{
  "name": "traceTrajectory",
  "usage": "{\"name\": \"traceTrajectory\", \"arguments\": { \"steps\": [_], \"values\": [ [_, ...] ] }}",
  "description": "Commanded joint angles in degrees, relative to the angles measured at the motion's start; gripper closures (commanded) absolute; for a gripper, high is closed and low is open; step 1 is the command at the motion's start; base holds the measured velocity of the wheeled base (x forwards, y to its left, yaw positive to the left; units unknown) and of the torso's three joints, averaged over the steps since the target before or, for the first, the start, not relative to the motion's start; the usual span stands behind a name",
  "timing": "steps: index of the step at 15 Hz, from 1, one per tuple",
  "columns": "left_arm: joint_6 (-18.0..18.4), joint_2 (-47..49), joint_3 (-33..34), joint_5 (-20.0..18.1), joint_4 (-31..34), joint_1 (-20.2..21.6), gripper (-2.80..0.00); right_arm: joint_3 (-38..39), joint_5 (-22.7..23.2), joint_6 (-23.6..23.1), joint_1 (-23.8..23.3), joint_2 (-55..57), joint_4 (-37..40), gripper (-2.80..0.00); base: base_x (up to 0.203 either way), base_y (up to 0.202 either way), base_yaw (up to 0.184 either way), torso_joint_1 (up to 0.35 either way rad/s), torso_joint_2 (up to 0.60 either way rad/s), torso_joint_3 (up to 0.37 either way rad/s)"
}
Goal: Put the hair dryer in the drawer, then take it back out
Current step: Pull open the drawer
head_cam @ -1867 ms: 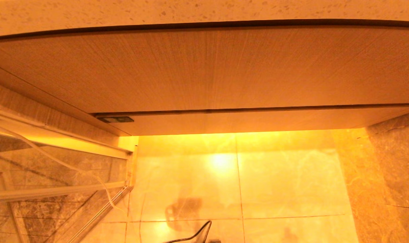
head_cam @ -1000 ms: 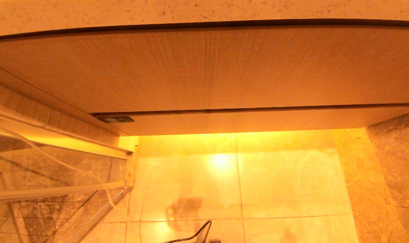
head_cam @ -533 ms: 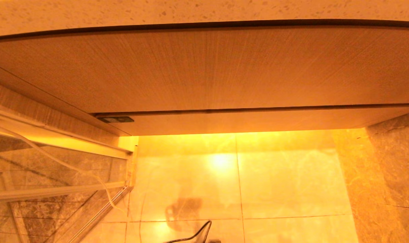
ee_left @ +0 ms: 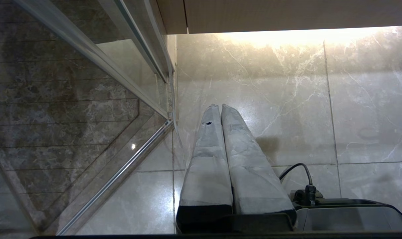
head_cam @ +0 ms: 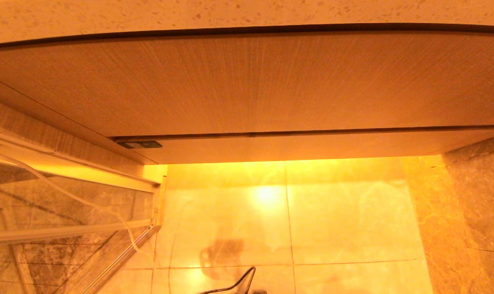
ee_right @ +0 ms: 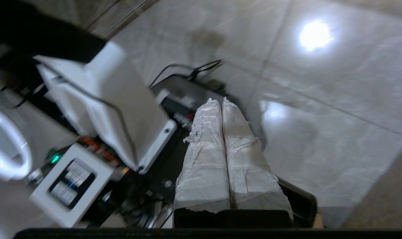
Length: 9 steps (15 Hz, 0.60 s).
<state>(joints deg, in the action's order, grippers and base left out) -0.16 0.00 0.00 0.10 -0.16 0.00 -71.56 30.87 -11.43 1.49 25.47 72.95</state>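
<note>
1. Marble floor tiles lie under both grippers, and a bright lamp glare sits on them ahead of the fingertips.
2. Beside the left gripper, on its outer side, stands a glass screen in a metal frame. A thin white cord hangs across the glass. A black cable plugs into dark housing just behind this gripper.
3. The right gripper hangs over the robot's own base, a cluster of white panels and dark wiring that fills the space beside and beneath it.
4. Ahead of both grippers and higher up, a speckled stone counter tops a tall wood-grain panel. A dark seam parts that panel from the narrow strip below it.
5. The drawer reads as that narrow, handleless, light wood-grain strip. It is pushed in flush, so none of its inside shows. A small dark fitting sits at its left end.
6. Both grippers are well apart from the drawer, well above the floor.
7. The left gripper's taped fingers are pressed together on nothing, and so are the right gripper's.
8. The hair dryer shows in none of the views, so its place cannot be told.
</note>
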Motion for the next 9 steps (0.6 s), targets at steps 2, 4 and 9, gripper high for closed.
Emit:
{"name": "traceTrajectory", "arguments": {
  "steps": [2, 4, 9],
  "values": [
    [0.0, 0.0, 0.0, 0.0, 0.0, 0.0, 0.0, -0.8, 4.2, -4.9, 2.6, 7.5, 4.3, 0.0, 0.0, 0.0, 0.0, 0.0, 0.0, 0.0],
    [0.0, 0.0, 0.0, 0.0, 0.0, 0.0, 0.0, -2.0, 4.7, -7.9, 6.6, 12.1, 7.4, 0.0, 0.0, 0.0, 0.0, 0.0, 0.0, 0.0],
    [0.0, 0.0, 0.0, 0.0, 0.0, 0.0, 0.0, -9.4, 5.8, -25.7, 13.5, 22.5, 10.8, 0.0, 0.0, 0.0, 0.0, 0.0, 0.0, 0.0]
  ]
}}
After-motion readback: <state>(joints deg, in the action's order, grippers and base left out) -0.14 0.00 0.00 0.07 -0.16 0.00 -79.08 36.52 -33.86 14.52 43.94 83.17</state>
